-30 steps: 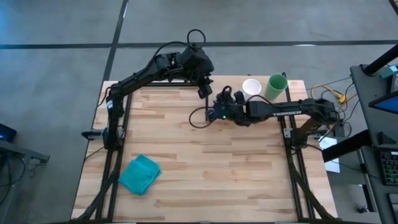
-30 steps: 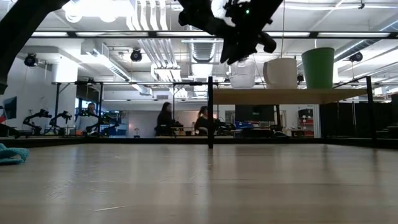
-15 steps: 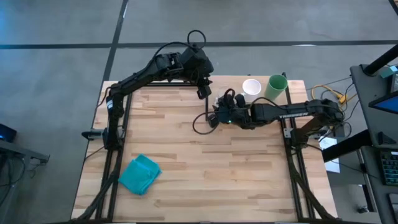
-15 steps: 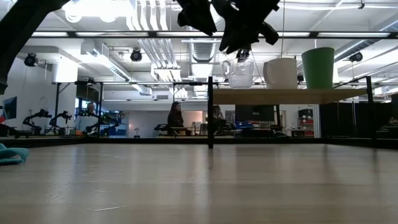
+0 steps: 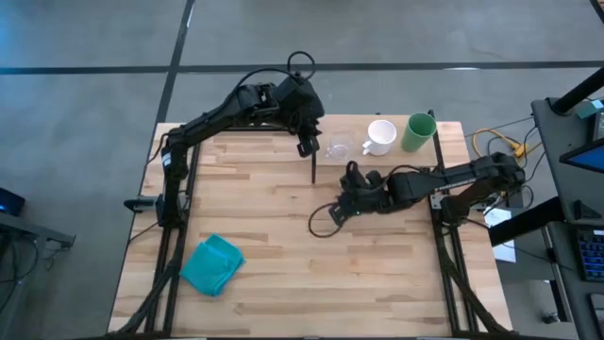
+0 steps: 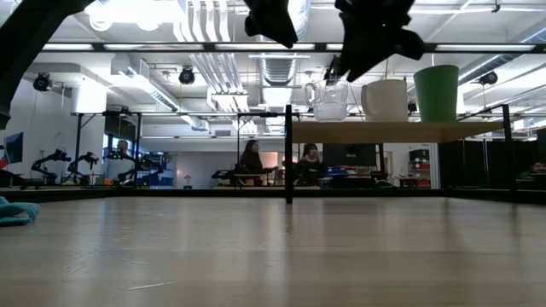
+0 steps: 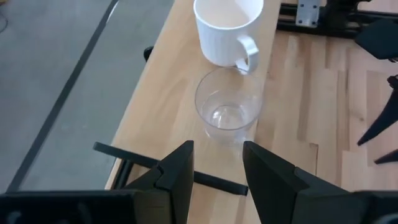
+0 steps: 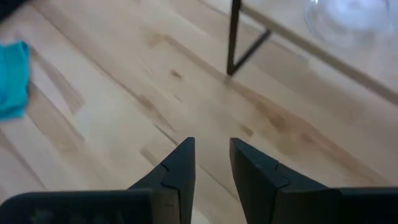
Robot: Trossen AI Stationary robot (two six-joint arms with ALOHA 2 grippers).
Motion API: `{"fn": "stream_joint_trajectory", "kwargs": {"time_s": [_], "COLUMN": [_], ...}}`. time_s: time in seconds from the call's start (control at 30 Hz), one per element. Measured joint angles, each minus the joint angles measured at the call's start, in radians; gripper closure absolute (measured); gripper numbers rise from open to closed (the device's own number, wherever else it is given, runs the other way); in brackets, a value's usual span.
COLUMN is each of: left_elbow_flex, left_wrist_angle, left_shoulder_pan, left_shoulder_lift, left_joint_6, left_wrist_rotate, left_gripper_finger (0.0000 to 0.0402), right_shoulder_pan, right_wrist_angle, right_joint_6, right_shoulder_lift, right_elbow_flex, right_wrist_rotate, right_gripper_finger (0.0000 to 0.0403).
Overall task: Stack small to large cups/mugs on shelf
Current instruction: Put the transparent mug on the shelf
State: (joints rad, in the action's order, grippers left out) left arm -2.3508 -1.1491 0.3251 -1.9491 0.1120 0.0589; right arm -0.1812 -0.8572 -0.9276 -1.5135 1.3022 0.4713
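Note:
Three vessels stand in a row on the shelf [image 5: 326, 127] [image 6: 401, 131], bases on its board: the clear cup [image 5: 338, 147] [image 6: 330, 101] [image 7: 227, 113], the white mug [image 5: 380, 136] [image 6: 386, 98] [image 7: 226, 29] and the green cup [image 5: 416, 132] [image 6: 436, 92]. My left gripper [image 5: 304, 145] [image 7: 217, 155] hovers open at the shelf's left end, just short of the clear cup, touching nothing. My right gripper [image 5: 344, 196] [image 8: 211, 155] is open over the tabletop, on the near side of the shelf and away from the cups.
A teal folded cloth [image 5: 212, 264] [image 6: 13, 211] [image 8: 12, 74] lies near the table's near left corner. A thin black shelf post [image 5: 313, 170] [image 8: 233, 37] stands between the grippers. Bare tabletop stretches toward the near edge. People stand in the room behind.
My right gripper has drawn back from the clear cup, moving from over the shelf's left end toward the table's near edge. The clear cup stays standing on the shelf beside the white mug. My left arm has kept still.

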Motion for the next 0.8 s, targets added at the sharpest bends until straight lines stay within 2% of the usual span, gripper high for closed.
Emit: {"fn": "stream_joint_trajectory", "kwargs": {"time_s": [0.1,0.23,0.3,0.47,0.63,0.8], "left_elbow_flex": [0.001,0.001,0.001,0.002,0.002,0.021], "left_wrist_angle": [0.013,0.02,0.02,0.016,0.016,0.024], "left_shoulder_pan": [-0.007,-0.009,-0.012,-0.015,-0.015,-0.013], "left_shoulder_lift": [-0.001,-0.005,-0.01,-0.013,-0.013,-0.013], "left_joint_6": [0.0,0.0,0.0,0.0,0.0,0.0], "left_wrist_rotate": [-0.001,-0.002,-0.002,-0.01,-0.012,-0.012], "left_gripper_finger": [0.0276,0.0276,0.028,0.0325,0.0393,0.04], "right_shoulder_pan": [-0.027,-0.048,-0.049,-0.021,0.041,0.098], "right_wrist_angle": [-0.047,-0.055,-0.057,-0.057,-0.05,-0.038], "right_joint_6": [-0.05,-0.05,-0.024,0.07,0.167,0.249], "right_shoulder_lift": [0.0,0.0,0.0,0.001,0.001,0.001], "right_elbow_flex": [0.0,0.0,0.0,0.002,0.002,0.002], "right_wrist_rotate": [0.0,0.001,0.018,0.122,0.13,0.133], "right_gripper_finger": [0.032,0.0377,0.0389,0.0395,0.0395,0.0395]}}
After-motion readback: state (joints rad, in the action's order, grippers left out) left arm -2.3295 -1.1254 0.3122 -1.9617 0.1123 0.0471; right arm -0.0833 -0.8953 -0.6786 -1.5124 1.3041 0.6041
